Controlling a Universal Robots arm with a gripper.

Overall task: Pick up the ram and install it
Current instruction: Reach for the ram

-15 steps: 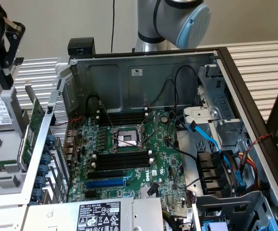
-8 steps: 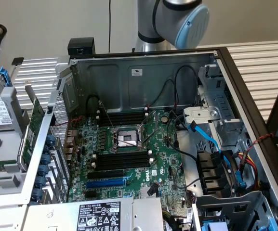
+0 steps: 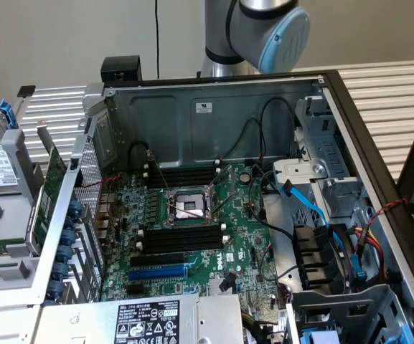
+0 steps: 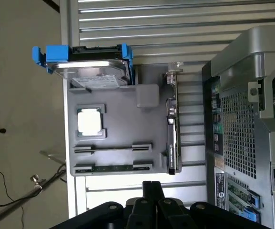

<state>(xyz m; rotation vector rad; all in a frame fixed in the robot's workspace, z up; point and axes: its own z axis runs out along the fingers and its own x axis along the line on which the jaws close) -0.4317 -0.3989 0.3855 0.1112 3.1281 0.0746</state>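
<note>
Gripper (image 4: 152,188) apart from the ram (image 4: 113,167), lying in a slot of the grey tray (image 4: 123,114) at nine o'clock from the computer case (image 3: 214,122) in the exterior view. Could clip the upright card (image 4: 172,143) alongside, or jam on the slot wall, if lowered off-line. Pressed together, empty, touching nothing.

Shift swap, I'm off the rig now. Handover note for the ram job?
claw: by the tray, clear of the ram.
ram: lying in its tray holder, near the CPU.
slots on the board: look empty.
Done: nothing that shows.
Left: pick-up and install.
</note>
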